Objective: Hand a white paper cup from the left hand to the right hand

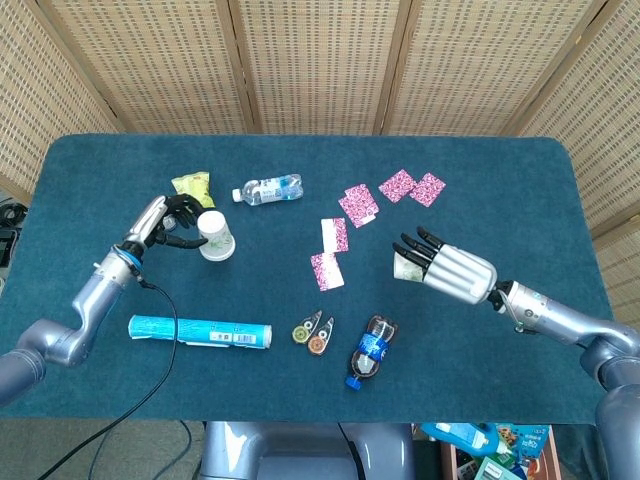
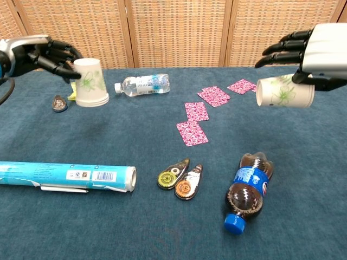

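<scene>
Two white paper cups with a green flower print are in view. My left hand is at the table's left side and holds one cup by its base, mouth down, low over the cloth. My right hand is at the right side, back facing up. It grips the other cup, which lies on its side with its base toward the table's middle. The hands are far apart.
On the blue cloth lie a water bottle, a yellow snack bag, several pink cards, a cola bottle, two tape dispensers and a long tube. A small dark item lies below the left hand.
</scene>
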Robot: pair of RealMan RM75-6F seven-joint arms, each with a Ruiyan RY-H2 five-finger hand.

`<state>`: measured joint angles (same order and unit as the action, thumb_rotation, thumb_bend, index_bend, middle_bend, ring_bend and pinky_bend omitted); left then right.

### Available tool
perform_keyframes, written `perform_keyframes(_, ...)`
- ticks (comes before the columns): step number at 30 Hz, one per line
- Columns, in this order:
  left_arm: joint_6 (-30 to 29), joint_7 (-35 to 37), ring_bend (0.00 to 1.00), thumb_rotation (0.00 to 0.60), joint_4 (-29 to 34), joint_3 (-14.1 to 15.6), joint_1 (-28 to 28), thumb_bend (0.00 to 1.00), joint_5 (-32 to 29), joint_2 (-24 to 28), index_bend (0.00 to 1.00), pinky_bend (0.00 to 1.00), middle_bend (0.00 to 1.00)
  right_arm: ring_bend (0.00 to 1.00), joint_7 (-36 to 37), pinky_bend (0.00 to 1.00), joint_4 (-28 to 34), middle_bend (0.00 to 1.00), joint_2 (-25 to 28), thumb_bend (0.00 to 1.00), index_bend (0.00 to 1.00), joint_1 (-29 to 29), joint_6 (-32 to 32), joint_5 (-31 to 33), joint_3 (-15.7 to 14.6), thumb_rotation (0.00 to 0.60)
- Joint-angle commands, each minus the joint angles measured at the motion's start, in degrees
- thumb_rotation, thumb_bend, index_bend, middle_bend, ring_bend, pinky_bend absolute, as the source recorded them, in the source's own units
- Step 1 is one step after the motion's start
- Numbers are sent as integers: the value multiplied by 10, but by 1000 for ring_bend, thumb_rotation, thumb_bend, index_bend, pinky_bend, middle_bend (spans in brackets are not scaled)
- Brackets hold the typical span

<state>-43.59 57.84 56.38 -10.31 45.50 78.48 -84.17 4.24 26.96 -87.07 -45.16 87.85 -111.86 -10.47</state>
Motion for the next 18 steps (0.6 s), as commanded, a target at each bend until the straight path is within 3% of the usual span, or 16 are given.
perform_keyframes(1, -3, -9, 316, 600, -16, 6, -9, 188, -8, -16, 447, 385, 347, 171, -3, 278, -6, 167, -7, 524, 540, 4, -15, 2, -5, 600)
perform_keyframes(2, -4, -9, 181, 600, -19, 8, -11, 189, -6, -20, 356, 300, 220, 171, -4, 273, -7, 148, -8, 397, 456, 5, -22, 4, -7, 600)
perform_keyframes(3, -7, 6, 67, 600, -15, 10, -14, 188, -2, -22, 221, 204, 99, 170, -7, 258, -2, 115, -8, 200, 335, 11, -39, 17, -1, 600)
perform_keyframes(4, -12, 19, 20, 600, -16, 12, -16, 188, 5, -22, 135, 147, 43, 165, -15, 236, 10, 81, -5, 68, 239, 15, -49, 27, 5, 600)
perform_keyframes(5, -14, 24, 0, 600, -17, 13, -17, 188, 9, -21, 47, 83, 4, 160, -19, 219, 17, 60, -3, 25, 190, 16, -51, 32, 8, 600)
perform_keyframes(8, -27, 36, 0, 600, -21, 17, -20, 187, 21, -19, 0, 3, 0, 139, -32, 181, 62, 22, 14, 0, 114, 23, -49, 48, 20, 600)
perform_keyframes(18, -124, 0, 0, 600, 46, 17, -66, 186, 37, 42, 0, 0, 0, 102, -85, 28, 292, 0, 105, 0, 51, 96, -7, 127, 67, 600)
